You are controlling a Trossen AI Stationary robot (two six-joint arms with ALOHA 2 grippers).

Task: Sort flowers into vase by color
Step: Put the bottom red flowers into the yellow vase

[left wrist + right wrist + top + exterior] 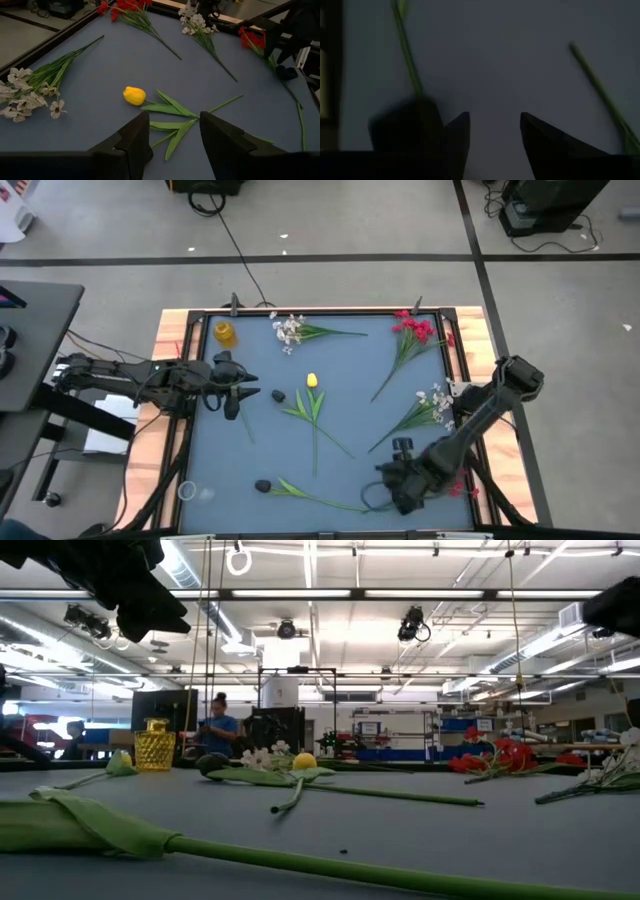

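Fingers of my left gripper are spread, empty, just short of the yellow tulip lying mid-surface. My right gripper is also spread, holding nothing, low over the near edge beside a green stem. The yellow vase stands at the far-left corner.

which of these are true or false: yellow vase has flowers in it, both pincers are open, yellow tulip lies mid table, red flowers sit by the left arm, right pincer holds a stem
1. The yellow vase has flowers in it. False: it stands empty at the table's far left corner.
2. Both pincers are open. True: the left pincer and the right pincer both show a gap.
3. The yellow tulip lies mid table. True.
4. The red flowers sit by the left arm. False: they lie at the far right.
5. The right pincer holds a stem. False: nothing is between its fingers.
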